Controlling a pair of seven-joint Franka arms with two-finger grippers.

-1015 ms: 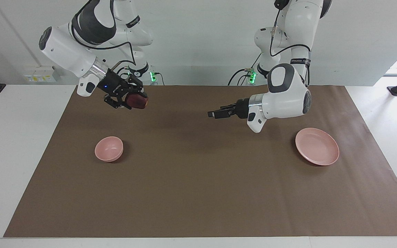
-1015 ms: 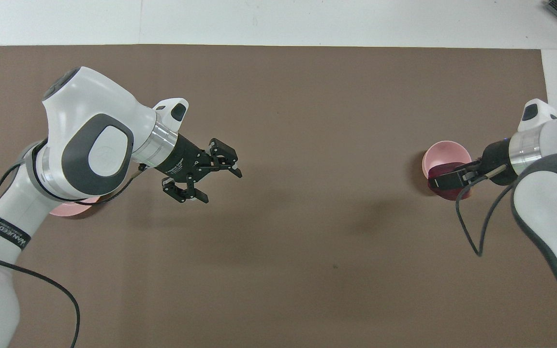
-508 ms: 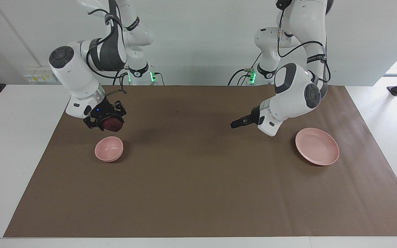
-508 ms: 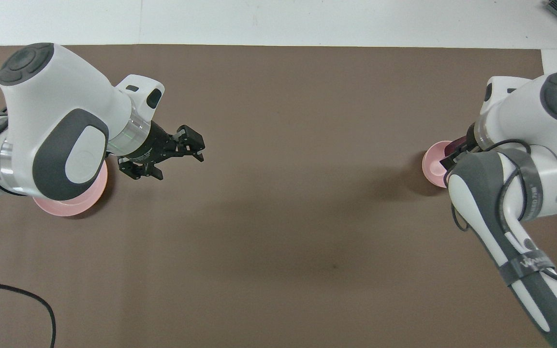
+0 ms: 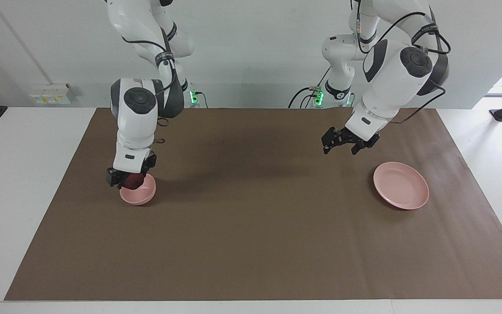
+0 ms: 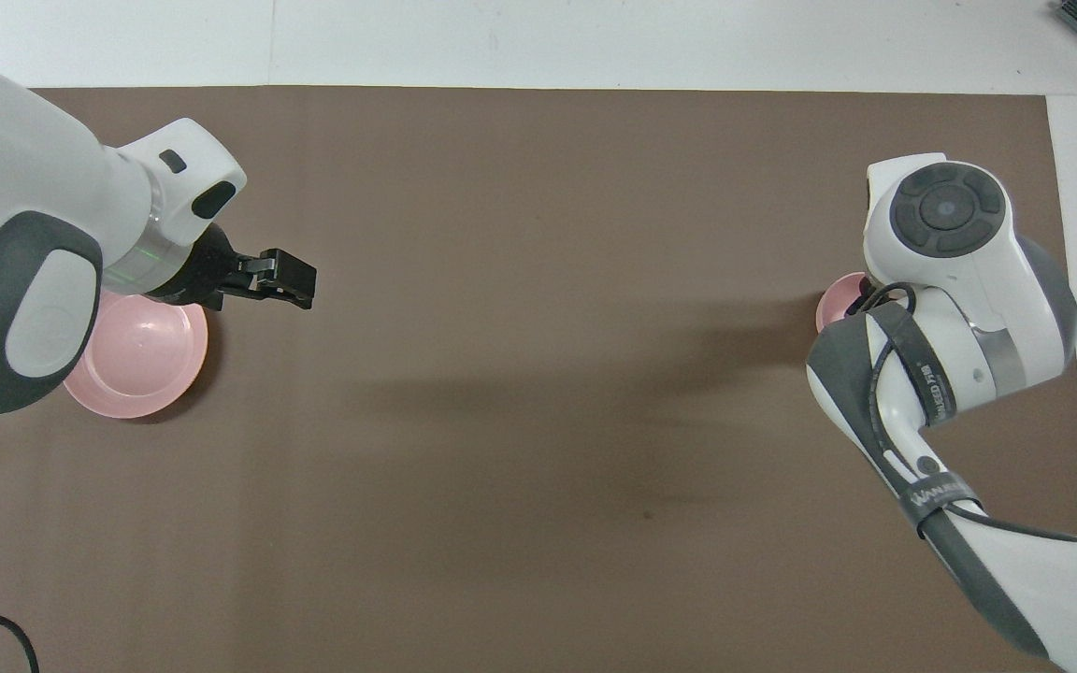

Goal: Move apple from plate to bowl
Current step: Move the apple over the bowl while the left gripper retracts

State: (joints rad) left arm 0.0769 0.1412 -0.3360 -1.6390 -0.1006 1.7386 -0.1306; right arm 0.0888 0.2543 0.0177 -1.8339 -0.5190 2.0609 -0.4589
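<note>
My right gripper (image 5: 130,179) points down at a slant, shut on the dark red apple (image 5: 137,180). The apple is at the mouth of the small pink bowl (image 5: 139,196), and its underside shows against the bowl's inside. In the overhead view the right arm covers the apple, and only a sliver of the bowl (image 6: 836,304) shows. The wide pink plate (image 5: 401,191) lies bare toward the left arm's end of the table. My left gripper (image 5: 341,148) hangs open in the air above the mat beside the plate (image 6: 136,360), holding nothing.
A brown mat (image 5: 255,226) covers most of the white table. Both dishes stand on the mat, one toward each end.
My right gripper has swung over and come down with the apple to the bowl's mouth. The left arm has drawn back toward the plate and turned its open gripper downward.
</note>
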